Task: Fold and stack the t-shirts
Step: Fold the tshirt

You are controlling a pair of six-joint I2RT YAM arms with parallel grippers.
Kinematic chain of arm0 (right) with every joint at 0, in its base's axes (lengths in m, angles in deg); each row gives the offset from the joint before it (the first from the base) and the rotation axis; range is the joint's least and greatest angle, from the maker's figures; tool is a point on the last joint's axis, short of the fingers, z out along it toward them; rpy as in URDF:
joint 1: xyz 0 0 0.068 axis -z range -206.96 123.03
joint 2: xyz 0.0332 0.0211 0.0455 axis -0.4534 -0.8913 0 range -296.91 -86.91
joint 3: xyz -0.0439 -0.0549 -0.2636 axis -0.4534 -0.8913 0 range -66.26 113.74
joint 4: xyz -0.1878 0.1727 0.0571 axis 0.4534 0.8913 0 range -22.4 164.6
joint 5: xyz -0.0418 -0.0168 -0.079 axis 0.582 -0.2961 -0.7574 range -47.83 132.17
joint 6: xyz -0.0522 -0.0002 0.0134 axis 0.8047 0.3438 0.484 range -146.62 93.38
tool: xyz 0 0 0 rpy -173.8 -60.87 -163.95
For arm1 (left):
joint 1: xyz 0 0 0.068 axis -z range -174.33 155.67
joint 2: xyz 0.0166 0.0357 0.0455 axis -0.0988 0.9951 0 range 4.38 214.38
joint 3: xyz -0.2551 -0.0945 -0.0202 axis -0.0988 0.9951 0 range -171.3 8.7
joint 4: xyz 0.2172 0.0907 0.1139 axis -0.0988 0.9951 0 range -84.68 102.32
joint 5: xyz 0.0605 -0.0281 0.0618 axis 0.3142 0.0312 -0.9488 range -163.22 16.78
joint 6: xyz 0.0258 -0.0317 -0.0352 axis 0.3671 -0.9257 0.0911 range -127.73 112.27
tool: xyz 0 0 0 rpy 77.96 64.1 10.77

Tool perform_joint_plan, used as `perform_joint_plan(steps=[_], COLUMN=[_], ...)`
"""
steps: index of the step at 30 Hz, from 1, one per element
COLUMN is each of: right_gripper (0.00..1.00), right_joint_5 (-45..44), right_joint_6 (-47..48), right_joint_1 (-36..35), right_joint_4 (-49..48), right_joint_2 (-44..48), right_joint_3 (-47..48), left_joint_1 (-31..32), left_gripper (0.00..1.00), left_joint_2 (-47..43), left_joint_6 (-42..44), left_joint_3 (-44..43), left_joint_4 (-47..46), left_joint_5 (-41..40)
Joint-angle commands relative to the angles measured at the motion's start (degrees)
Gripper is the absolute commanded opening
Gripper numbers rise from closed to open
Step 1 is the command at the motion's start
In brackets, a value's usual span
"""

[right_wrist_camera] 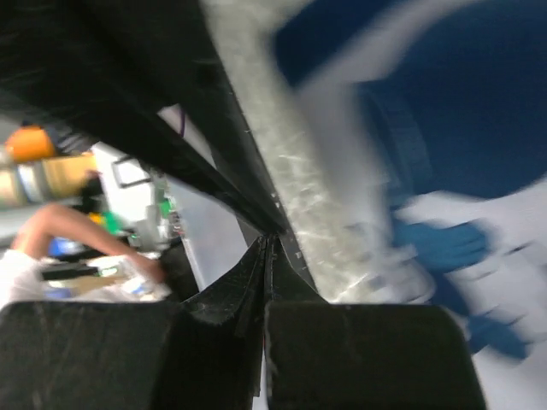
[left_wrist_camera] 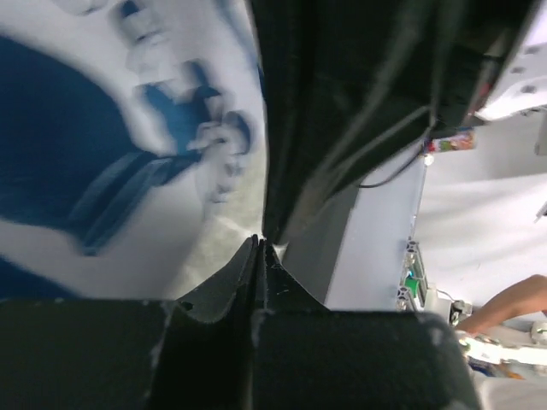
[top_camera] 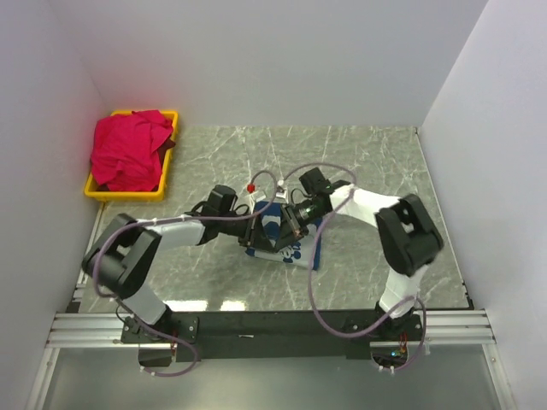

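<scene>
The navy blue cotton t-shirt (top_camera: 299,252) lies folded into a small packet on the grey-green marbled tabletop (top_camera: 367,154), its white print with blue marks turned up. Both arms lean in from either side and meet right over it.

The left gripper (top_camera: 261,235) sits over the left part of that navy shirt. Seen from its own wrist camera, the left gripper (left_wrist_camera: 258,243) has its two black fingers pressed flat together, and I can see no cloth pinched between the tips. The blurred blue and white print of the shirt (left_wrist_camera: 94,154) fills the space left of the fingers, and a bit of bare marble shows just ahead of them.

The right gripper (top_camera: 287,225) hangs over the far middle of the shirt, just beside the left one; from above I can't tell whether the two touch. In its wrist view, the right gripper (right_wrist_camera: 267,243) is likewise fully closed, tips meeting in a thin seam with nothing seen in them. The shirt's blue and white print (right_wrist_camera: 444,128) lies to the right of the fingers, blurred.

The bright red-pink t-shirt (top_camera: 128,154) is well apart from the navy one, off to its far left. It is heaped unfolded in a yellow plastic bin (top_camera: 128,194), spilling over the rim.
</scene>
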Motion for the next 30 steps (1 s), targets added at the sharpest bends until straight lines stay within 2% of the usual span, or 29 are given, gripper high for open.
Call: perform_joint_plan(steps=[1, 4, 7, 10, 14, 15, 18, 20, 23, 26, 28, 30], right_gripper=[0.0, 0.0, 0.0, 0.0, 0.0, 0.0, 0.02, 0.05, 0.14, 0.19, 0.19, 0.18], right_joint_5=[-0.03, -2.76, -6.54, -8.22, -8.13, -8.48, -10.06, -9.54, -7.08, -7.95, -7.69, -7.51], right_joint_6=[-2.8, -2.71, -2.79, -1.83, 2.47, 6.39, 15.56, 17.33, 15.24, 11.2, 9.52, 7.5], right_joint_1=[1.72, 4.61, 7.94, 10.15, 10.34, 10.42, 10.86, 12.96, 15.77, 16.75, 17.1, 17.45], right_joint_4=[-4.86, -5.21, -4.95, -4.25, -0.04, 3.89, 12.08, 14.72, 14.04, 9.66, 7.89, 5.52], right_joint_2=[-7.37, -13.52, -18.28, -19.53, -14.97, -11.83, -4.45, -1.26, 1.74, 0.69, -2.12, -5.97], right_joint_3=[-2.59, -3.39, -2.68, -2.86, -3.03, -2.95, -1.81, -0.23, 2.85, 5.05, 6.71, 8.03], left_joint_1=[-1.59, -6.69, -9.33, -10.12, -10.13, -10.13, -10.21, -10.21, -10.13, -9.51, -8.9, -8.63], left_gripper=[0.04, 0.05, 0.04, 0.05, 0.07, 0.09, 0.14, 0.19, 0.3, 0.36, 0.36, 0.37], left_joint_2=[6.3, 14.73, 22.3, 24.79, 20.59, 18.92, 8.14, 3.55, -2.18, -0.62, 3.95, 9.64], left_joint_6=[1.09, -4.61, -5.51, -5.78, -3.77, -1.41, 3.34, 4.5, 3.28, 1.43, 0.03, -5.39], left_joint_3=[-0.83, 0.23, -3.45, -4.78, -3.38, -2.94, -1.18, -1.35, -4.32, -9.85, -13.29, -16.81], left_joint_4=[-2.11, -6.76, -3.26, -2.29, -1.15, -0.19, 4.38, 5.1, 2.92, 1.15, 0.27, -5.32], left_joint_5=[0.03, 2.75, 3.55, 3.72, 4.34, 4.86, 6.36, 6.98, 4.96, 1.18, -0.66, -0.32])
